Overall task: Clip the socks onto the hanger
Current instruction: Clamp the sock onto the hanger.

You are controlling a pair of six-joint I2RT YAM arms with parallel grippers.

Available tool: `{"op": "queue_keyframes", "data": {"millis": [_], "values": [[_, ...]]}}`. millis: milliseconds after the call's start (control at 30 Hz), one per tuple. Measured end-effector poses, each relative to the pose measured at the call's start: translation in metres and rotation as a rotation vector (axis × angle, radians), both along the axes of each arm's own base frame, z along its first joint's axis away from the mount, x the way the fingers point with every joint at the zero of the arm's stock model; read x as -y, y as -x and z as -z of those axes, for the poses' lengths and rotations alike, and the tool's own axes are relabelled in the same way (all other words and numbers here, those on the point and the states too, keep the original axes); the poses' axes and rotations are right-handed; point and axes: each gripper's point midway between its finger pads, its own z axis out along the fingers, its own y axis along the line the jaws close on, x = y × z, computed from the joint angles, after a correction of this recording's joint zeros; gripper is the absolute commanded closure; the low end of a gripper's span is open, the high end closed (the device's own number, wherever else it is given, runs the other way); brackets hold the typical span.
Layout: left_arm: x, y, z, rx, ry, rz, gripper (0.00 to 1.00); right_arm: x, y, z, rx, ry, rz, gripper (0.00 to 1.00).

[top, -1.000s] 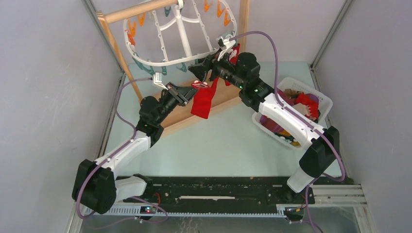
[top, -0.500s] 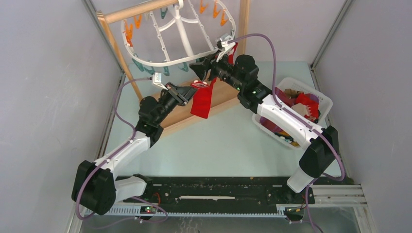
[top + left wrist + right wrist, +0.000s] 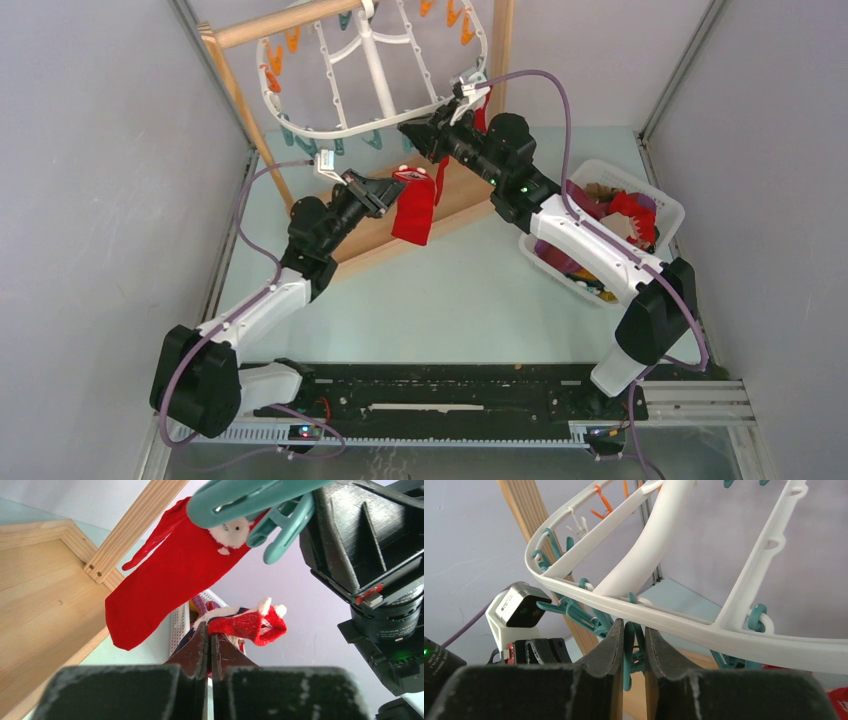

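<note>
**Left end effector** (image 3: 398, 180): jaws pressed together on the white-trimmed cuff of a red sock (image 3: 415, 212). The sock hangs free over the tray base of the wooden stand (image 3: 470, 195), above the far half of the tabletop (image 3: 450, 290).

**White basket** (image 3: 672, 215): stands at the right edge of the tabletop and holds mixed socks (image 3: 630, 210), among them red, purple and yellow.

**Right end effector** (image 3: 634, 630): fingers clamped on either side of a teal clothespin (image 3: 630, 655) that dangles just under the near rim of the hanger (image 3: 684, 627).

**Hanger:** a white oval frame with cross ribs, hung from the stand's top bar at the far edge of the tabletop, with orange and teal pins round its rim.

**Second red sock** (image 3: 484, 110): hangs below the hanger's right rim, beside the stand's right post and behind the right arm.
</note>
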Motion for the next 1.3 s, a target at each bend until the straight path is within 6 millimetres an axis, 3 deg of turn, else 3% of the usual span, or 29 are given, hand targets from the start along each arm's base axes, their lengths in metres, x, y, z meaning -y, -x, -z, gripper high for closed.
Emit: {"op": "queue_keyframes", "data": {"millis": [567,800,1300], "values": [[-0.014,-0.015,0.005,-0.047,0.025,-0.051,1.00,-0.002,0.005,-0.003,0.018,-0.003,-0.050,0.85],[-0.014,-0.018,-0.007,-0.044,0.057,-0.049,1.00,-0.003,0.007,-0.003,0.020,-0.001,-0.059,0.85],[-0.012,-0.017,-0.011,-0.059,0.087,-0.034,1.00,-0.004,0.007,-0.003,0.027,0.004,-0.063,0.85]]}}
